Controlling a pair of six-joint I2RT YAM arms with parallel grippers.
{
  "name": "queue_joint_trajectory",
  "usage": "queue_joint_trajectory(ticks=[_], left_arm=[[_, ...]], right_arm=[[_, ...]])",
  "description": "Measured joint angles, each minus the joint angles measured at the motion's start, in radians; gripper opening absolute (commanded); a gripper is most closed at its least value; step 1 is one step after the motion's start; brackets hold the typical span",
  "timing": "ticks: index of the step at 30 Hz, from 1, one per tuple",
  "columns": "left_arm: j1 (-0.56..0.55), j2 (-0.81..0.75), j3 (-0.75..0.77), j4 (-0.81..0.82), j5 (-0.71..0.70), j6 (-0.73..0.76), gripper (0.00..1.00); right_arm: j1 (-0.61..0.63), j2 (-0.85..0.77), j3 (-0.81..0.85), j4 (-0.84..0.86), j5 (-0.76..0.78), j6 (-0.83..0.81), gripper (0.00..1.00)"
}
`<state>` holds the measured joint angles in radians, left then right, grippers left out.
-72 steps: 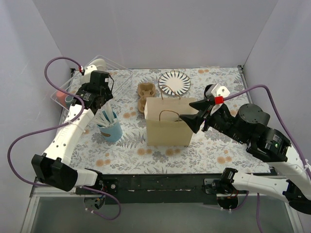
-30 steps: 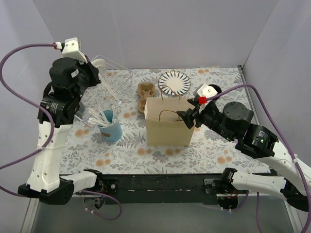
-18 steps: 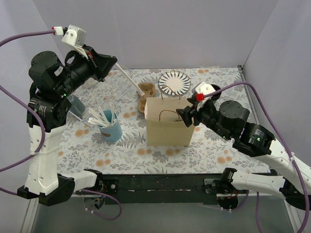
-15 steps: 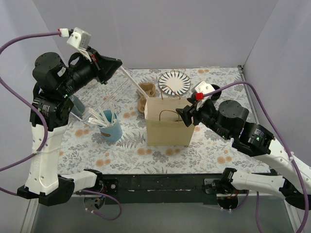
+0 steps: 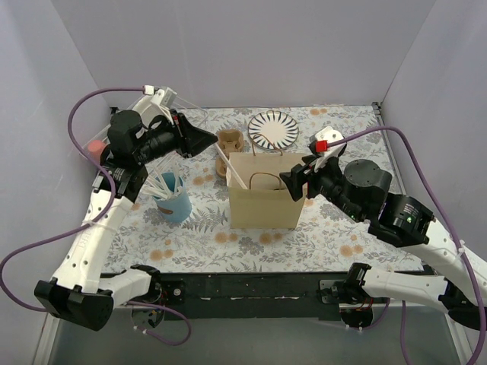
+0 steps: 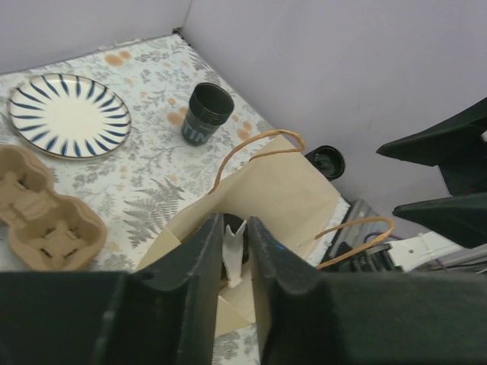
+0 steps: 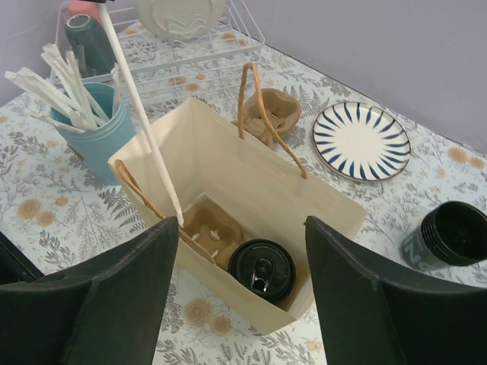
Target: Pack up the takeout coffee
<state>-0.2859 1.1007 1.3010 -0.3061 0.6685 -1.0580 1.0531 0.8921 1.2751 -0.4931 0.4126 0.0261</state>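
Observation:
One takeout coffee [image 7: 262, 270], dark with a round black lid, stands inside the open paper bag [image 5: 262, 201] beside a cardboard carrier [image 7: 209, 224]. A second dark cup [image 7: 449, 236] stands on the table right of the bag, also in the left wrist view [image 6: 207, 112]. My left gripper [image 5: 213, 141] hovers at the bag's upper left, shut on a white wrapped straw [image 5: 232, 169] whose lower end dips into the bag mouth [image 7: 171, 201]. The right gripper [image 7: 240, 224] hangs wide open over the bag with nothing between its fingers.
Another brown cup carrier [image 5: 228, 143] lies behind the bag, next to a striped plate [image 5: 273, 129]. A light-blue cup of wrapped straws [image 5: 173, 201] stands left of the bag. A wire dish rack [image 7: 190, 46] fills the back left corner.
The left arm has swung up from the back left toward the bag, bringing the straw's tip into the bag mouth. The right gripper has barely moved.

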Motion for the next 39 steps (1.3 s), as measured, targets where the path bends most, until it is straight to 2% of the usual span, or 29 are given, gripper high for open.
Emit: queue_joint_trajectory(ticks=[1,3,4,5,7,8,18,24,29,39], left_arm=[[-0.002,0.006,-0.012,0.013,0.007,-0.009,0.44],[-0.004,0.021,-0.02,0.029,0.016,-0.019,0.56],[-0.004,0.025,-0.02,0.034,0.017,-0.02,0.66],[-0.004,0.026,-0.02,0.037,0.016,-0.018,0.71],[-0.004,0.021,-0.019,0.038,0.014,-0.008,0.79],[-0.004,0.017,-0.019,0.034,0.012,0.0,0.98],[-0.004,-0.053,-0.016,-0.068,-0.021,0.049,0.98],[-0.004,-0.188,-0.09,-0.057,-0.032,0.034,0.98],[-0.005,-0.256,-0.154,-0.029,-0.032,-0.005,0.98],[-0.005,-0.262,-0.188,0.044,-0.029,-0.058,0.98]], right_arm=[[0.0,-0.003,0.0,-0.018,0.018,0.023,0.84],[0.0,-0.003,0.0,-0.047,0.045,0.06,0.86],[0.0,-0.003,0.0,-0.061,0.057,0.082,0.88],[0.0,-0.003,0.0,-0.077,0.066,0.103,0.98],[0.0,-0.003,0.0,-0.104,0.081,0.146,0.99],[0.0,-0.003,0.0,-0.115,0.085,0.163,0.98],[0.0,0.021,0.092,-0.225,0.109,0.297,0.99],[0.0,0.03,0.156,-0.261,0.12,0.382,0.99],[0.0,0.015,0.142,-0.243,0.098,0.405,0.99],[0.0,-0.058,0.055,-0.174,0.068,0.439,0.99]])
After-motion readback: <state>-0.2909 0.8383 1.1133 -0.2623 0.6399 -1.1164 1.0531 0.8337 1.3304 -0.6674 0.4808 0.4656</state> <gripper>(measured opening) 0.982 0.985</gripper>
